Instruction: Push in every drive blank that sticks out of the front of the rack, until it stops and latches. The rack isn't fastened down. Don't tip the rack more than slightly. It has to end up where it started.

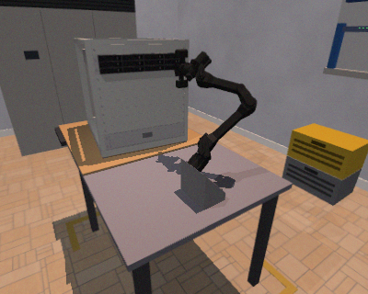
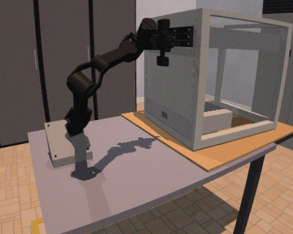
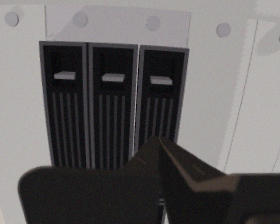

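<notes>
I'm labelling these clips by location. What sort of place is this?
Probably a server or equipment room: a rack with drive blanks, beside tall grey cabinets.

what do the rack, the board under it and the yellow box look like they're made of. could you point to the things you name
Rack [image 1: 140, 103] [image 2: 170, 82]: probably painted metal, matte grey, with rivet-like dots.
Board [image 1: 73, 138] [image 2: 225, 157]: perhaps wood or plywood, flat orange-tan, thin edge.
Yellow box [image 1: 330, 138]: painted metal or plastic, even colour, dark slots; can't tell which.
</notes>
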Controlling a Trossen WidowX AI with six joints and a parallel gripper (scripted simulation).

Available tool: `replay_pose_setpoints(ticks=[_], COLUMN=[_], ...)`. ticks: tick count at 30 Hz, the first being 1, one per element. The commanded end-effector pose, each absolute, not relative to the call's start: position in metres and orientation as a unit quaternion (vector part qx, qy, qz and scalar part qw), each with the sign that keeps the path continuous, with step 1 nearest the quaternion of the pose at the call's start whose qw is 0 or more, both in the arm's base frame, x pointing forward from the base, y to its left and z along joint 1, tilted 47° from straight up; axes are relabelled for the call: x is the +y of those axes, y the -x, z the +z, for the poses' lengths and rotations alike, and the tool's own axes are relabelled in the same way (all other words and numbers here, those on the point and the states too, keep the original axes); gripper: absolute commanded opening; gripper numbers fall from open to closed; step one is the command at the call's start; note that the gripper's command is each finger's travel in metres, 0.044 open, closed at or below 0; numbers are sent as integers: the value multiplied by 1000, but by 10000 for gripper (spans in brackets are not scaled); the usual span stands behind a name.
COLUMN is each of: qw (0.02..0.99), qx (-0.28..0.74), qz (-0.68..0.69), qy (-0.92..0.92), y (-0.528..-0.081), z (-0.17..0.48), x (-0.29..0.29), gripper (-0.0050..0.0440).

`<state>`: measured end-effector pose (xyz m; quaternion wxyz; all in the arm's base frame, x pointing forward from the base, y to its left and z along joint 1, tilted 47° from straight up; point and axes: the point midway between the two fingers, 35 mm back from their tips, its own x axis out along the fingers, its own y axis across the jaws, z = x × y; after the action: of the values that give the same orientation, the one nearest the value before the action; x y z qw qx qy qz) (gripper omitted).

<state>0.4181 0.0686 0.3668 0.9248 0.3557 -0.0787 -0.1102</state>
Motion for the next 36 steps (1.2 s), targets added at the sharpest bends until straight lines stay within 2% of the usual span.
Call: replay_pose_setpoints(ticks=[1,36], qw=[923,923], qx=[-85,-85], qz=[-107,-107], qy=[-360,-360], y=[-419,-425], z=[374,374], x=[69,68], gripper=[-50,-50])
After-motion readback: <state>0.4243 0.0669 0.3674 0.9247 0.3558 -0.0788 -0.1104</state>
